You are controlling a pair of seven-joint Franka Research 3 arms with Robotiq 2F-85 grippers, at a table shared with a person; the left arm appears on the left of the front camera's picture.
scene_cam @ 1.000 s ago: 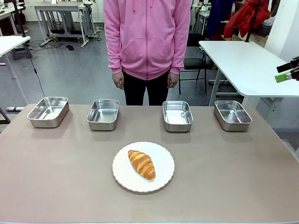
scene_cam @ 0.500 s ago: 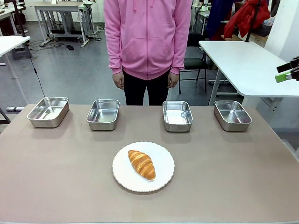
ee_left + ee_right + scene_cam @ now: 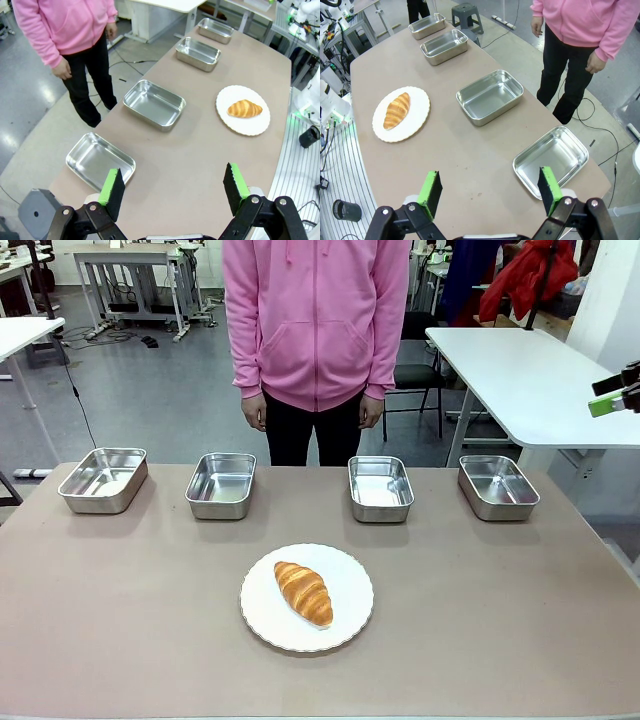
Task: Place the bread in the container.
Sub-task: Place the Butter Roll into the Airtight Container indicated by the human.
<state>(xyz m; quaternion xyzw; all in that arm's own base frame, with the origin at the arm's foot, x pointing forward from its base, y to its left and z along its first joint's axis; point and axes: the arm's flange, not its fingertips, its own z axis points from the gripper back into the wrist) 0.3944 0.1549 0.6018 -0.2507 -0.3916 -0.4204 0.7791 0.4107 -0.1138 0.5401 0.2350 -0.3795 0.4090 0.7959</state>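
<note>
The bread (image 3: 303, 592), a golden-brown croissant, lies on a round white plate (image 3: 347, 580) at the table's near middle. Several alike steel pans stand in a row behind it, any of which could be the container: far left (image 3: 103, 478), left of middle (image 3: 221, 483), right of middle (image 3: 380, 487), far right (image 3: 497, 486). All look bare inside. My left gripper (image 3: 172, 175) hangs open high above the table's left end, the bread (image 3: 244, 108) far ahead of it. My right gripper (image 3: 489, 175) is open above the right end, also seen at the picture's right edge (image 3: 612, 393).
A person in a pink hoodie (image 3: 315, 320) stands at the far edge, with both hands (image 3: 254, 412) hanging down at the sides. Another white table (image 3: 520, 370) stands off to the back right. Bare tabletop (image 3: 120, 610) surrounds the plate.
</note>
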